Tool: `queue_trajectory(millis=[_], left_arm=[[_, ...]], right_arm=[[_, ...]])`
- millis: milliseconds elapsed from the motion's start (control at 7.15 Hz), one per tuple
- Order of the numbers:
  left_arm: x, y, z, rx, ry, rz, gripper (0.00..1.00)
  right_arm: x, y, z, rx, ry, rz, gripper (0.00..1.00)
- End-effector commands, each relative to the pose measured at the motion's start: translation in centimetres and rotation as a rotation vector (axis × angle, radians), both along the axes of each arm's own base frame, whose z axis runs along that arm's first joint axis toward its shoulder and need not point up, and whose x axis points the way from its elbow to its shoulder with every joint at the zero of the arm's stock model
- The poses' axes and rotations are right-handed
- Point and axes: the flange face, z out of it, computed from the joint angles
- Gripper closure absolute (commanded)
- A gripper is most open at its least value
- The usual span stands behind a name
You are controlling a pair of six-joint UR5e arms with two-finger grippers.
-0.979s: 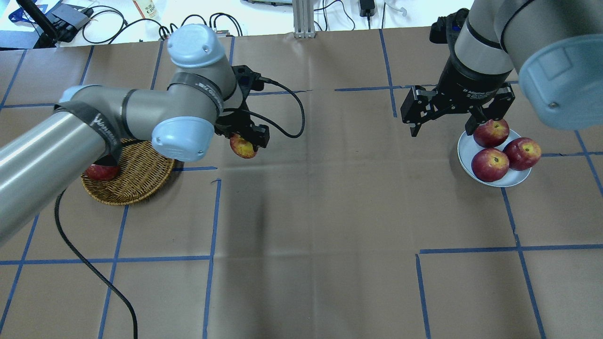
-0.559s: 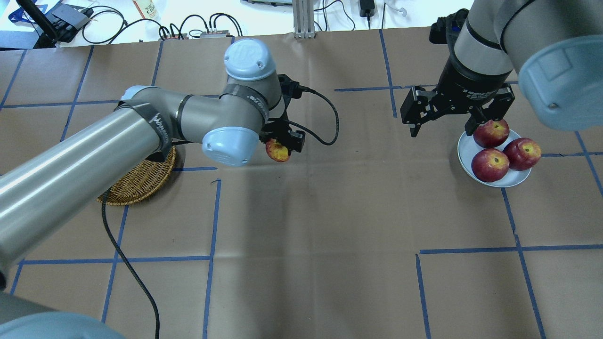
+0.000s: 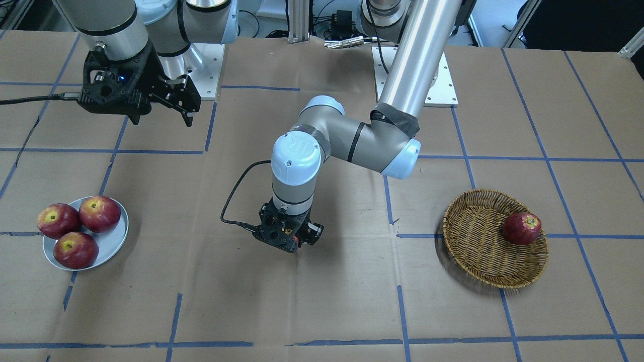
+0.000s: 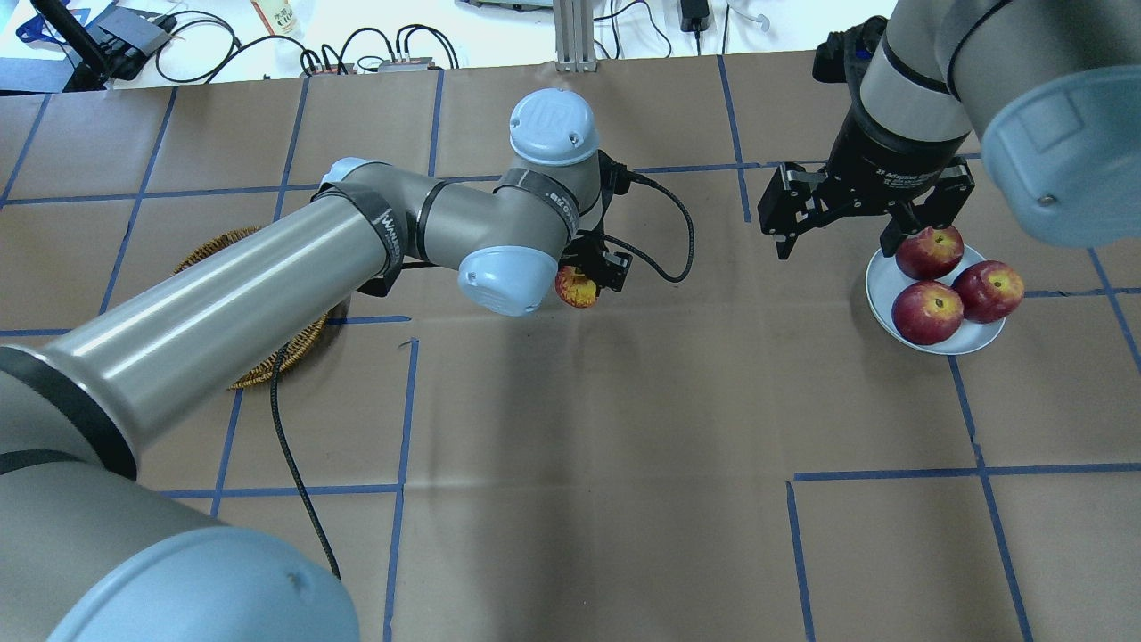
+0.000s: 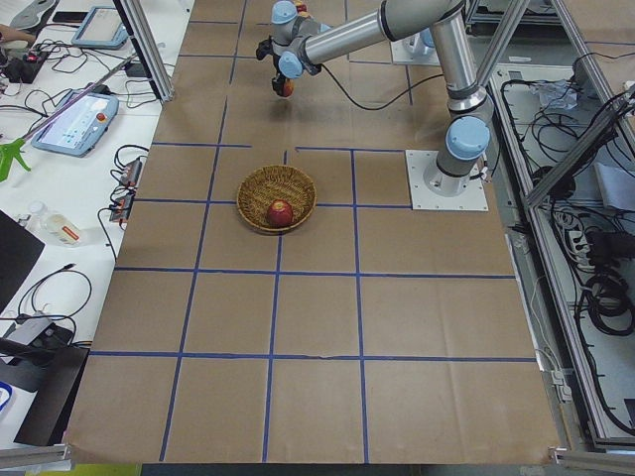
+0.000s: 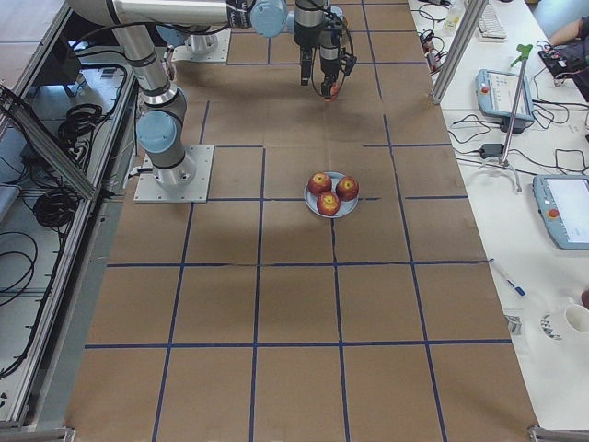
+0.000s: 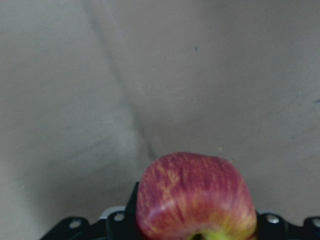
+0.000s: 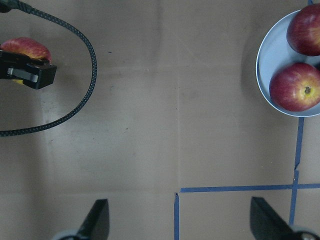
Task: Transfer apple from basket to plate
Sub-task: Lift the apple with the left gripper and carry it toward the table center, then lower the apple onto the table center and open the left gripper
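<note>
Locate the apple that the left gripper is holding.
Overhead view: the apple hangs in the left gripper over the middle of the table, right of the basket and well left of the plate.

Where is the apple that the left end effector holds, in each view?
Front-facing: centre, mostly hidden under left end effector.
Overhead: apple, above centre.
Exterior left: apple near top.
Exterior right: not visible.
Left wrist: apple bottom centre.
Right wrist: apple top-left corner.
Shared landmark: the plate in four views.
</note>
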Motion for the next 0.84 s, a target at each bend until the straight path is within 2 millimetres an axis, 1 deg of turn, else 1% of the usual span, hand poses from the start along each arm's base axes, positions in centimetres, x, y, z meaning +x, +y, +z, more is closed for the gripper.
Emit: queue_trajectory(millis=[0,140,420,559,699], left_arm=[[0.21,0.51,-0.49,-0.008,-0.013,-0.019,0.51],[0.41,0.43,-0.54,-0.009,-0.016,-0.028,0.46],[0.71,0.32,-0.64,-0.005,-0.019,-0.025,0.45],[0.71,0.32,-0.64,-0.005,-0.019,-0.025,0.42],[0.79,0.26,-0.74,-0.004,-0.02,-0.024,0.4]], right_arm=[[0.02,0.0,0.0,0.0,0.0,0.0,0.0],[0.02,0.0,0.0,0.0,0.0,0.001,0.0],[-0.05,-0.02,0.0,0.0,0.0,-0.002,0.0],[-0.05,-0.02,0.0,0.0,0.0,-0.002,0.0],[-0.05,0.0,-0.01,0.001,0.0,-0.002,0.0]])
